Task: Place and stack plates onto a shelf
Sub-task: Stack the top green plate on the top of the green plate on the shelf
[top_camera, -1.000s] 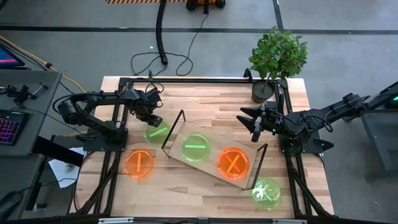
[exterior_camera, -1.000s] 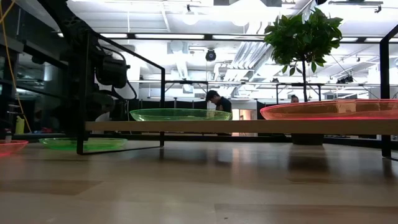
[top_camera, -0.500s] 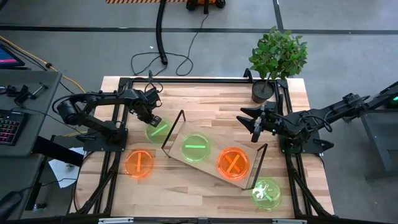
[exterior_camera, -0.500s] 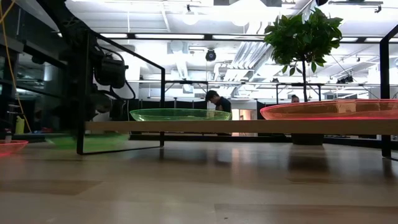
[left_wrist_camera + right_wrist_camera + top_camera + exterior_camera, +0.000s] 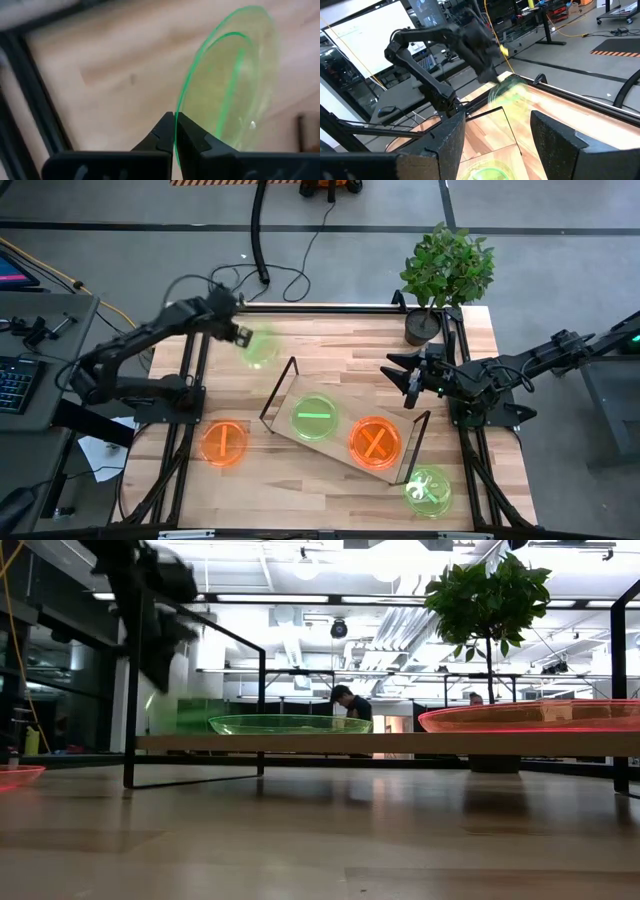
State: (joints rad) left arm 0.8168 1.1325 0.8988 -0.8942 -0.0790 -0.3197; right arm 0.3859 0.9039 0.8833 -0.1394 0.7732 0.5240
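the left claw [image 5: 174,131] pinches a green plate [image 5: 260,345] by its rim near the table's far edge, the shelf [image 5: 340,448] nearer; right claw [image 5: 409,383] open.

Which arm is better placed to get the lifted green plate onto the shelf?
Left. The left gripper is shut on the green plate's rim, holding it above the table near the shelf. The right gripper is open, empty, beyond the shelf's far end.

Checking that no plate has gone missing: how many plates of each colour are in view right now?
Green plates: 3, one held by the left gripper, one on the shelf, one on the table.
Orange plates: 2, one on the shelf, one on the table.
Total: 5 plates.
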